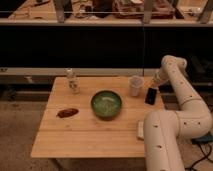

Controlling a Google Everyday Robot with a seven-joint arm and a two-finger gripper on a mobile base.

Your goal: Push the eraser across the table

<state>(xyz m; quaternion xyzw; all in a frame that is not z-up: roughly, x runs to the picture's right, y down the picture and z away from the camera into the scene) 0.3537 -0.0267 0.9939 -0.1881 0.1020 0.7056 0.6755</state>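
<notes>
Camera view. I see the eraser (pixel 150 96) lying near the right edge of the table (pixel 85 135), just right of the pale cup (pixel 135 85). The gripper (pixel 154 83), its claw clenched shut, hangs at the eraser's far end; whether they touch I cannot tell. Any marking on the small bottle (pixel 73 81) is too small to read. The arm (pixel 165 140) hides most of a whitish block (pixel 140 130).
</notes>
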